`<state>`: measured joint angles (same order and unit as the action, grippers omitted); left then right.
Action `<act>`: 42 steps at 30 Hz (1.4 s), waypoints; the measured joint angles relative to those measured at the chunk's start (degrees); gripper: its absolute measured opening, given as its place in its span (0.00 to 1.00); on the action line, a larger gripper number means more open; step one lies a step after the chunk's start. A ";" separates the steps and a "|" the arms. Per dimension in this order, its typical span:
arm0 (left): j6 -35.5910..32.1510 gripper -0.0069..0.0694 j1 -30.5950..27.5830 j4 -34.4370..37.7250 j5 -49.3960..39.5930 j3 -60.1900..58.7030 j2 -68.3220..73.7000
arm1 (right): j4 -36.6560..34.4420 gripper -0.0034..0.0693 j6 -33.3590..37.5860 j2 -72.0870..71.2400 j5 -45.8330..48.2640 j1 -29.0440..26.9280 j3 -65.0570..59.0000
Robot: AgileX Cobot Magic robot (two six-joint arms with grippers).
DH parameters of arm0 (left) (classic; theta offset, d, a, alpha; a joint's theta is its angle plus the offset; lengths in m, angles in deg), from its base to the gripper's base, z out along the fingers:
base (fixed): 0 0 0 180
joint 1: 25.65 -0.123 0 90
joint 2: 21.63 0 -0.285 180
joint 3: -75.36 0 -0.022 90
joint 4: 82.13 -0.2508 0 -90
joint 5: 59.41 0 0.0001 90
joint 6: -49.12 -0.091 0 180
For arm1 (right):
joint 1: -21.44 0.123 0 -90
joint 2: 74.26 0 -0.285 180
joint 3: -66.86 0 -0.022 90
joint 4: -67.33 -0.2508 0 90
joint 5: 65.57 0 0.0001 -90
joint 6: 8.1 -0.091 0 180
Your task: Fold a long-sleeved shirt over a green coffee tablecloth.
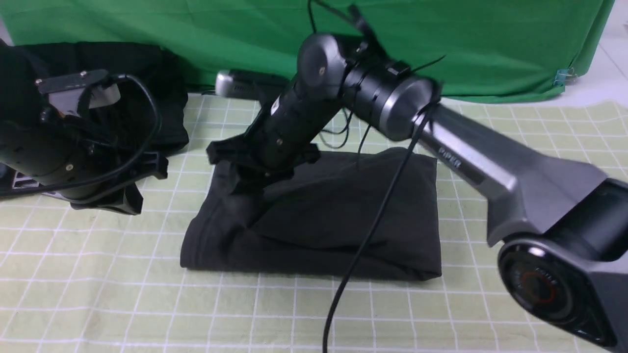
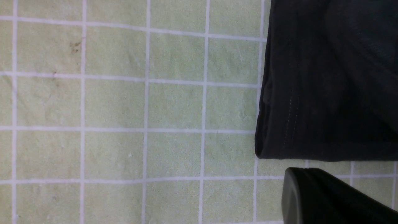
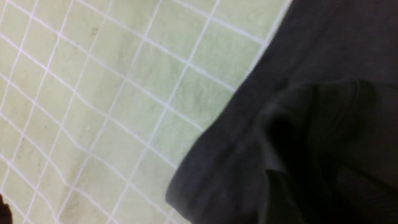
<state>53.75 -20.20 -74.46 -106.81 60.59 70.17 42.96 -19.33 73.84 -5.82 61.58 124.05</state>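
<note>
Shirt point(image 1: 333, 215) lies folded in compact rectangle, mid-tablecloth point(image 1: 98, 294). Right gripper point(image 1: 240, 181) sits at its far left corner, jaw gap impossible to make out. Left gripper point(image 1: 128, 202) hovers beside shirt, jaws closed, empty. Folding looks unfinished; more cloth handling seems left.

Soft, even light leaves only faint shadows on the green coffee tablecloth point(image 1: 98, 274). The right wrist view is blurred, and the long-sleeved shirt point(image 1: 319, 220) shows little detail.
</note>
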 joint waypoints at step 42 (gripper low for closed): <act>-8.88 0.40 6.46 10.99 5.27 11.73 23.98 | 16.41 0.06 15.29 -32.46 6.51 -15.03 -34.75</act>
<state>44.87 -13.74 -63.47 -101.53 72.32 94.16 59.37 -4.05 41.38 0.69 46.55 89.31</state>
